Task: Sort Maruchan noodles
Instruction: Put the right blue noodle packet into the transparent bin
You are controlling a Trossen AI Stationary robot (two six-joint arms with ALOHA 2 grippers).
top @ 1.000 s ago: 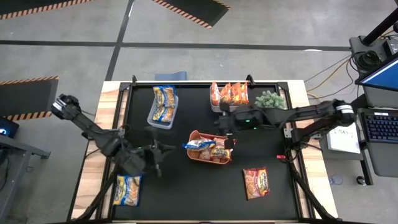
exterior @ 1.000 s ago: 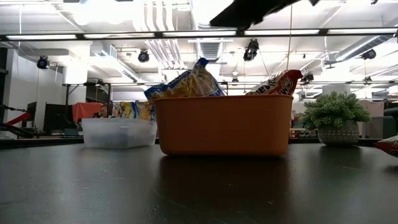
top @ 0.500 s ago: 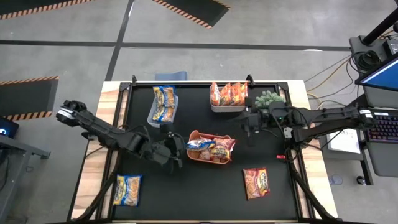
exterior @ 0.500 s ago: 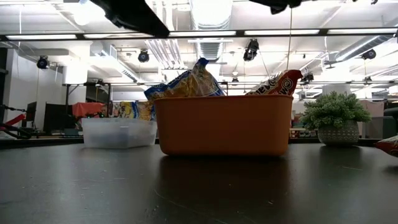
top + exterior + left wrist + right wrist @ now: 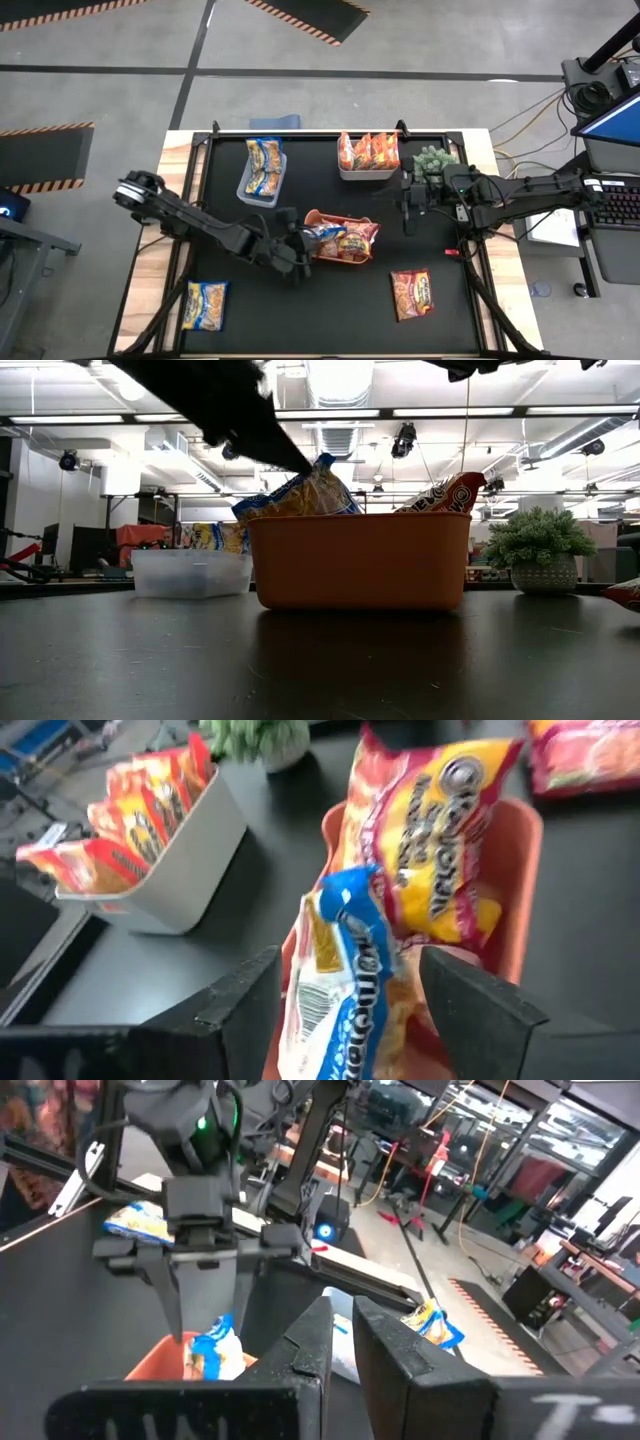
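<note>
Since a second ago: left gripper (image 5: 297, 243) swung from the bench's near-left area across to the left rim of the orange bin (image 5: 310, 218) and spread its fingers; right gripper (image 5: 404, 205) pulled back from over the bin toward the right side, near the plant (image 5: 433, 159).

Nearest the front edge: a blue-and-yellow packet (image 5: 205, 305) flat by the near-left corner, a red packet (image 5: 412, 293) flat toward the near-right. Mid-bench: orange bin, with a blue packet (image 5: 340, 990) standing on end at its left side and orange-red packets (image 5: 440, 830) leaning behind. Left gripper's fingers wide apart, flanking the blue packet without clamping it, gaps visible either side in the left wrist view. Right gripper shut, fingers pressed together, nothing held, hanging above the bench right of the bin. Farther back: clear bin (image 5: 261, 168) holding blue-and-yellow packets toward the far-left, white bin (image 5: 369, 153) with orange-red packets upright at the far edge, plant beside it near the far-right corner.
</note>
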